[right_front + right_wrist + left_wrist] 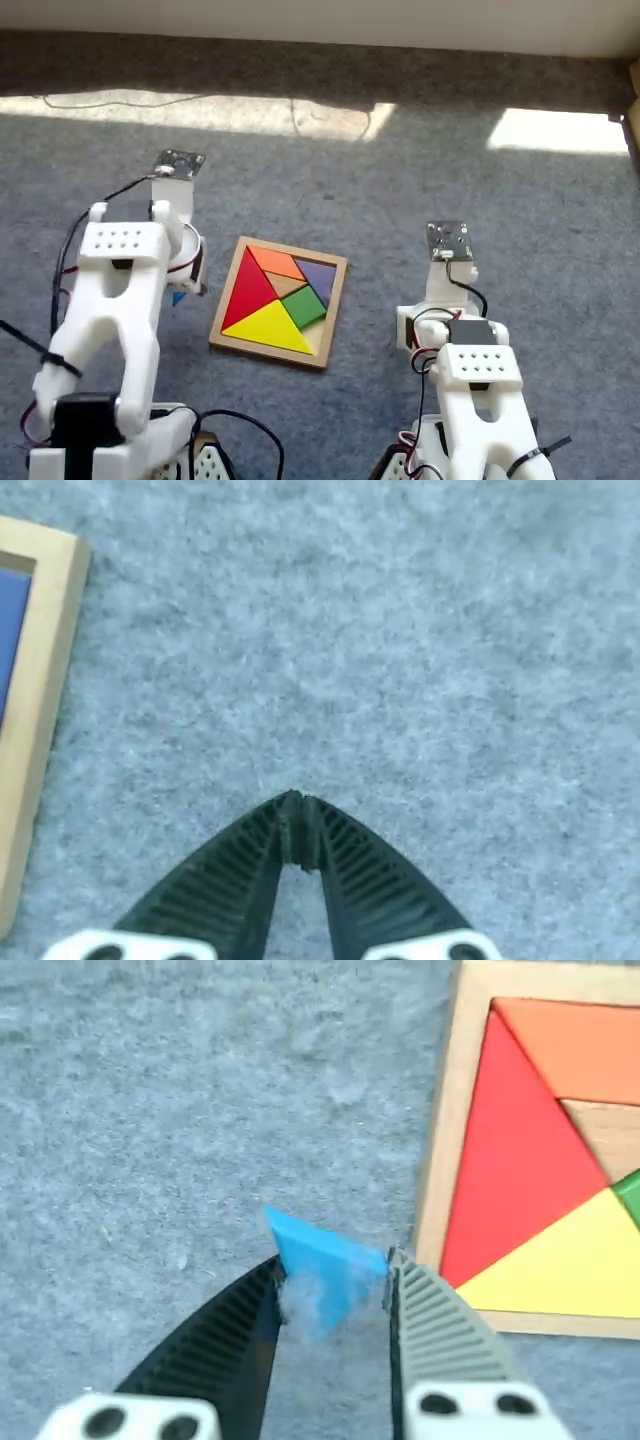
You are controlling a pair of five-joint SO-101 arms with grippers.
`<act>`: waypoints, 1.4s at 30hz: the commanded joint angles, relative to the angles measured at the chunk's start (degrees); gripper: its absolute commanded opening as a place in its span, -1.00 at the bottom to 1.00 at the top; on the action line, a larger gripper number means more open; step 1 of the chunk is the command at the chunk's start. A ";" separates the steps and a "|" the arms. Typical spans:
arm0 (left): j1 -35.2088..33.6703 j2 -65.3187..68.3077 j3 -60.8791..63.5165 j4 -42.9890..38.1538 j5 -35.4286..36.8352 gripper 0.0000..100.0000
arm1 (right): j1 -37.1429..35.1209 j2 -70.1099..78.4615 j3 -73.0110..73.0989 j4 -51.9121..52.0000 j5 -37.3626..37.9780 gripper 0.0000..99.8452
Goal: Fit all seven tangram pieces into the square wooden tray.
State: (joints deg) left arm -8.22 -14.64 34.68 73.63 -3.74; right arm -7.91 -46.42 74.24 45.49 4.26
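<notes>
The square wooden tray (336, 268) lies on the carpet between the arms. Inside it are a red triangle (245, 290), a yellow triangle (268, 325), an orange piece (275, 264), a purple piece (318, 278) and a green square (304, 306). A wood-coloured patch (287, 285) shows at the centre, and a pale one at the near right corner. My left gripper (335, 1285) is shut on a blue triangle (325, 1265) just off the tray's left edge (440, 1140). My right gripper (300, 832) is shut and holds nothing, over bare carpet to the right of the tray (40, 680).
Grey carpet covers the whole work area, with sunlit bands along the far side. The left arm (120, 290) stands left of the tray, the right arm (465, 350) right of it. Cables run by both bases.
</notes>
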 commanded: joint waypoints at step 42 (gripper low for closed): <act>35.91 -7.96 12.00 -24.53 68.92 -0.50 | 3.38 -1.19 -0.40 -3.03 -0.62 -0.99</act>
State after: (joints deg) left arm 29.23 -20.26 48.04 49.98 64.66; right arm -5.01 -46.42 74.24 43.38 4.26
